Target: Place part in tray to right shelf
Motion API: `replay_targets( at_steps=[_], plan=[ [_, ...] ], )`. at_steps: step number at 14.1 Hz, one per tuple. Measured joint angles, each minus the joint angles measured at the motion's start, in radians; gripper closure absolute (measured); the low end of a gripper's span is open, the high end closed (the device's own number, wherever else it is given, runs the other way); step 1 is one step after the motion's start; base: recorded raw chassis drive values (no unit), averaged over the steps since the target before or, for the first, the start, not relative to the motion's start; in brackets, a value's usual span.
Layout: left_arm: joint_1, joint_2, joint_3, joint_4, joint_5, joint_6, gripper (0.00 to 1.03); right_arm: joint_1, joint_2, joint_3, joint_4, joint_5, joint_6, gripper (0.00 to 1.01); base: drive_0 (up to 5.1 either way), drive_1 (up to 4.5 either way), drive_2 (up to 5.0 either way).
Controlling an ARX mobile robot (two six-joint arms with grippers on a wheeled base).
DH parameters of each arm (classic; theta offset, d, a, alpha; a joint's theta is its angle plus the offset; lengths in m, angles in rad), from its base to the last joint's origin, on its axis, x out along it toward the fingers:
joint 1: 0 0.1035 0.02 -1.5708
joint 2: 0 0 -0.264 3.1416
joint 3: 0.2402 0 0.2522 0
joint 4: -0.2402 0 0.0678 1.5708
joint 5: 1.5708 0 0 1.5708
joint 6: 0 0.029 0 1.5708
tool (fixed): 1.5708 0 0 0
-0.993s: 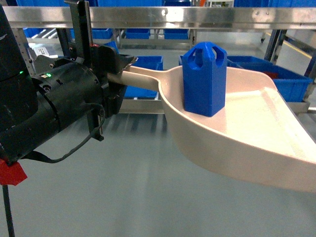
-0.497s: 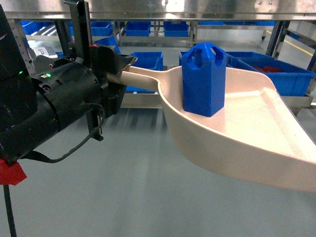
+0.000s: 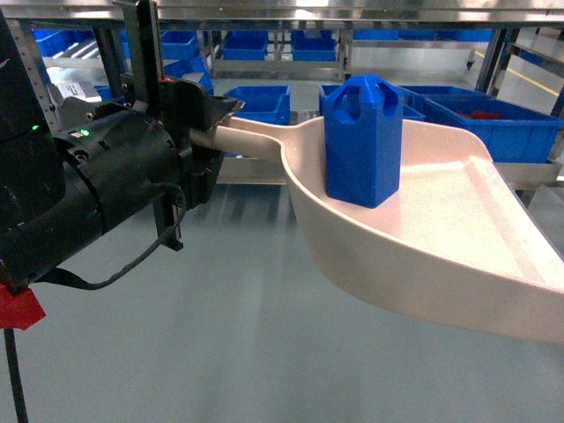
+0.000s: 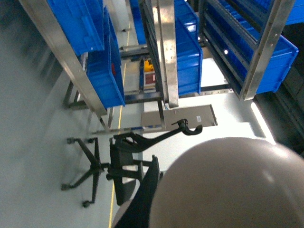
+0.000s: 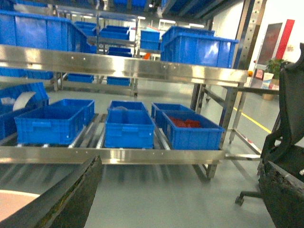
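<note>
the left gripper (image 3: 211, 132) has its fingers pressed onto the long handle of the tray (image 3: 458, 238), holding the beige-pink scoop level above the grey floor (image 3: 220, 352), and the blue part (image 3: 363, 141) stands upright inside it near the rounded handle end, against the back wall and well away from the wide flat lip. ahead stands the right shelf (image 5: 123, 66), its shiny front rail above blue crates (image 5: 129, 128) resting on roller tracks. the right gripper (image 5: 180, 199) shows 2 dark fingers spread wide apart, pinching nothing.
</note>
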Motion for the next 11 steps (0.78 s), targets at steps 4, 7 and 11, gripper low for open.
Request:
replay_targets(
  at_steps=[4,7,11],
  plan=[
    [0.0,0.0,0.0,0.001,0.0,0.0,0.9,0.0,0.0,0.0,0.001,0.0,0.0,0.03,-1.7,-1.72,-1.7],
    [0.0,0.0,0.0,0.001,0.0,0.0,0.9,0.0,0.0,0.0,0.002,0.0,0.0,0.03,-1.7,-1.72,-1.7],
    [0.0,0.0,0.0,0.001,0.0,0.0,0.9,0.0,0.0,0.0,0.001,0.0,0.0,0.03,-1.7,-1.72,-1.7]
  ],
)
